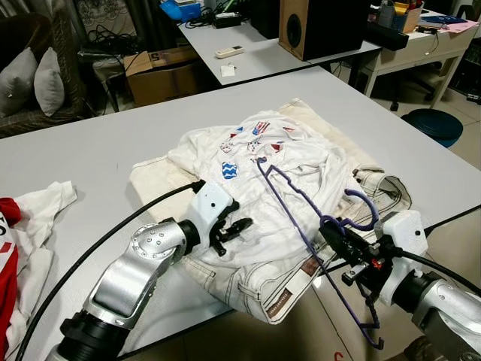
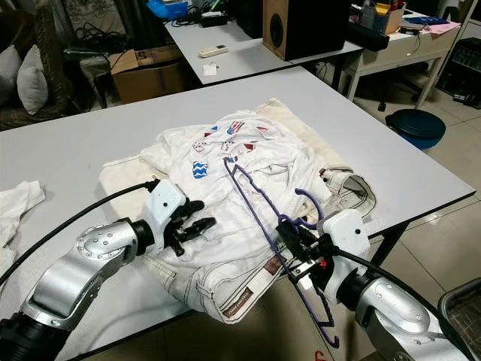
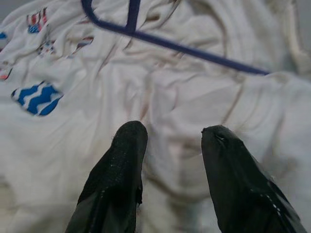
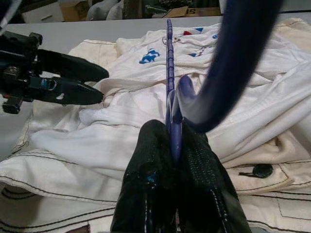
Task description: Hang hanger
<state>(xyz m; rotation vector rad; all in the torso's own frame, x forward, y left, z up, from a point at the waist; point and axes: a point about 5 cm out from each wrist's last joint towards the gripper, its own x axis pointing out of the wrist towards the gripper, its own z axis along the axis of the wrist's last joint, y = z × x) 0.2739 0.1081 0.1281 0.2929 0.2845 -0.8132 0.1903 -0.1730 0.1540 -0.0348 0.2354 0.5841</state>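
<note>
Hanger (image 1: 301, 218) held, shirt (image 1: 263, 188) waiting at frame centre.
Right gripper (image 1: 336, 235) pinches it tight; left gripper (image 1: 233, 232) hovers spread, empty; threading comes next.

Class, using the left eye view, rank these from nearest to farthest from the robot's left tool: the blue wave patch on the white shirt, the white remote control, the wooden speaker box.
Measured from the left tool:
1. Blue wave patch on the white shirt, just beyond it.
2. White remote control, on the far table.
3. Wooden speaker box, far table, farther right.

right hand (image 2: 294, 239) gripping purple hanger (image 2: 255, 204), white clothes (image 2: 248, 188)
</note>
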